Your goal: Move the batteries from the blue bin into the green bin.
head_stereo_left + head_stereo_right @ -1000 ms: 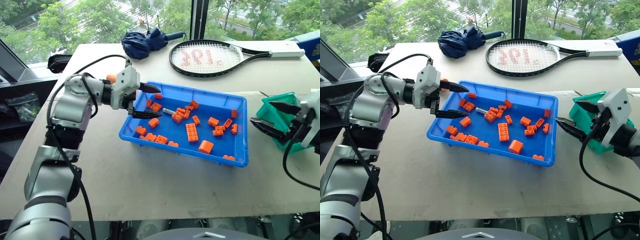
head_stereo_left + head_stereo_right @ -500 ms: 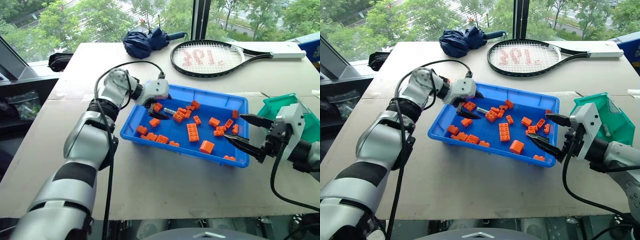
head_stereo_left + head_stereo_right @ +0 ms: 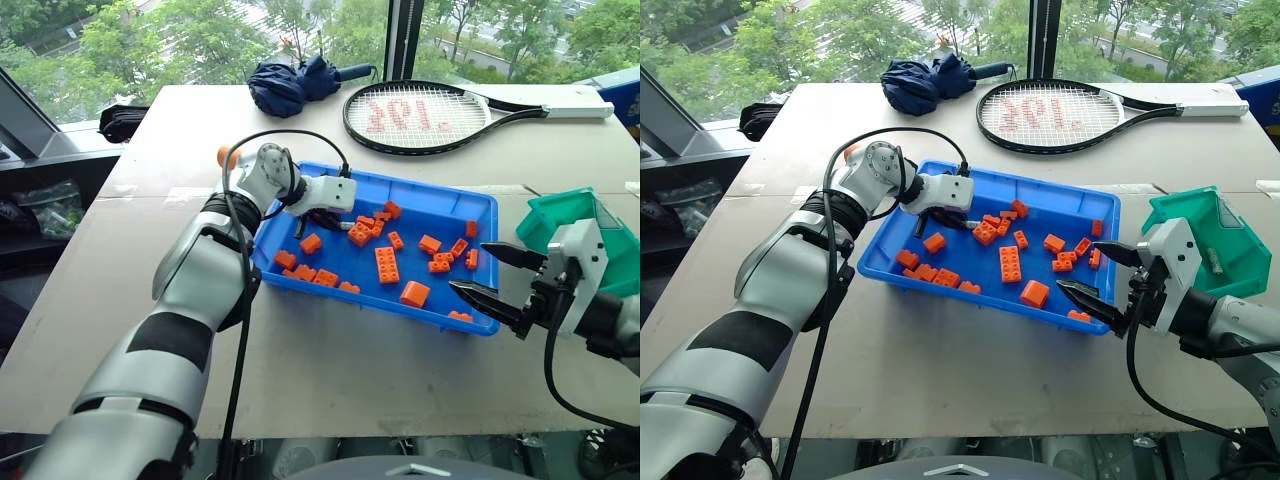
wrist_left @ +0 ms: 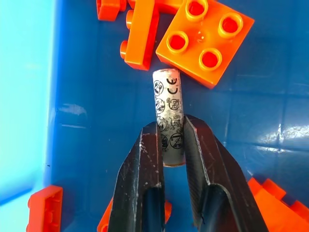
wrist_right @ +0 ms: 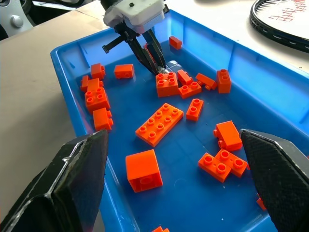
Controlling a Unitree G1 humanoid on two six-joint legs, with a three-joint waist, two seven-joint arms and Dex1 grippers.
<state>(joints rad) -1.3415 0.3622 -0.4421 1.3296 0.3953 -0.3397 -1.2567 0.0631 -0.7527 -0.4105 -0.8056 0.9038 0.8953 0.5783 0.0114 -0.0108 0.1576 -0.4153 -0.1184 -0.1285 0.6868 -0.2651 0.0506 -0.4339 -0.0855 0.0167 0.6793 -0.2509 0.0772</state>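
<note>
In the blue bin [image 3: 480, 205], far-left part near its back wall, left gripper [image 4: 172, 145] clamped on a battery [image 4: 170, 108] — silver cylinder w/ printed symbols, lying flat on the bin floor, both fingers [image 4: 147, 159] pressed to its sides, more than half sticking out past the tips. Just beyond the battery's free end, a square four-stud orange brick [image 4: 203, 41] and a narrower brick [image 4: 140, 34], close but can't tell if touching. Scattered over the rest of the bin floor, approx. two dozen orange bricks, incl. a long eight-stud plate [image 5: 159, 123] near the middle and a plain orange block [image 5: 143, 170] toward the front rim. At the bin's front-right corner, right gripper [image 3: 497, 275] spread wide, nothing between the fingers, hovering over the rim and pointing into the bin. Right of the blue bin, apart from it, green bin [image 3: 1200, 215] w/ one slim grey battery [image 3: 1214, 259] lying inside. Behind the blue bin on the table [image 3: 300, 350], a tennis racket [image 3: 430, 112]; further left of that, a folded dark-blue umbrella [image 3: 290, 85]. Beside the bin's back-left corner, by the left arm, a bit of an orange cylinder [image 3: 222, 155] poking out.
</note>
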